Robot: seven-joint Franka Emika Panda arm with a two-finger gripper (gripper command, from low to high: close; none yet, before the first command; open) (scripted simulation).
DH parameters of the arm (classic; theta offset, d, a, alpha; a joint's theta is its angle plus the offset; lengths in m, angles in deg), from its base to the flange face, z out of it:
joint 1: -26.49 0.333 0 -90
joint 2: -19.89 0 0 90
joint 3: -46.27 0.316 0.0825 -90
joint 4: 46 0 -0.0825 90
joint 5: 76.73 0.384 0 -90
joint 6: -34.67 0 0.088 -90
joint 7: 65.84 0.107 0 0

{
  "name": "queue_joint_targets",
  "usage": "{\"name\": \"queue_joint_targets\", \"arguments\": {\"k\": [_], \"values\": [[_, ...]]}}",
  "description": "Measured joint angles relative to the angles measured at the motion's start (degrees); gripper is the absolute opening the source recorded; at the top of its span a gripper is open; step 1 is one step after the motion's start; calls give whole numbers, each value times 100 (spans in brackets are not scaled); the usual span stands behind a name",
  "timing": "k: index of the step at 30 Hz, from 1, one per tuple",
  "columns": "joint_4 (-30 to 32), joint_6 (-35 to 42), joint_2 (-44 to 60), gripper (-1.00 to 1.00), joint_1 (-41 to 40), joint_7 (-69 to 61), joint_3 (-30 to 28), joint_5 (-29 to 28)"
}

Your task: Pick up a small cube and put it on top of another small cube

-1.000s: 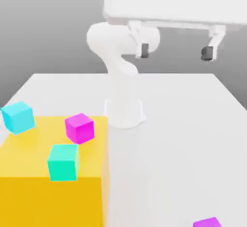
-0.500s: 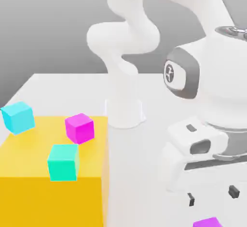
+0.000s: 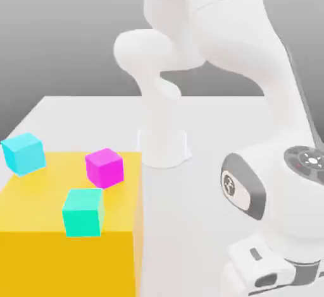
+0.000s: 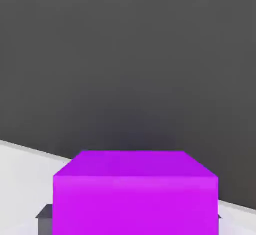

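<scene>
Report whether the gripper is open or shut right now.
Shut on the purple cube: in the hand view the cube sits between the dark fingertips, which flank its sides.

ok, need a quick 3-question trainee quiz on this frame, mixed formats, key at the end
1. True or false: the magenta cube sits on the yellow block.
2. Multiple choice: in the exterior view, which cube lies furthest to that view's left? A) teal-green cube B) light blue cube C) magenta cube
3. Fill in: in the hand view, the gripper is shut on the ____ cube, with a dark finger at its side.

Key: 1 true; 2 B; 3 purple.
</scene>
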Motion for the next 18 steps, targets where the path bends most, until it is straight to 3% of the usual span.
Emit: {"name": "queue_joint_targets", "arguments": {"k": [10,18], "values": [[557,1450,-2013,-100,-635,-976,-337,49],[1049,2547,-3674,-100,-1353,-2221,-761,406]]}}
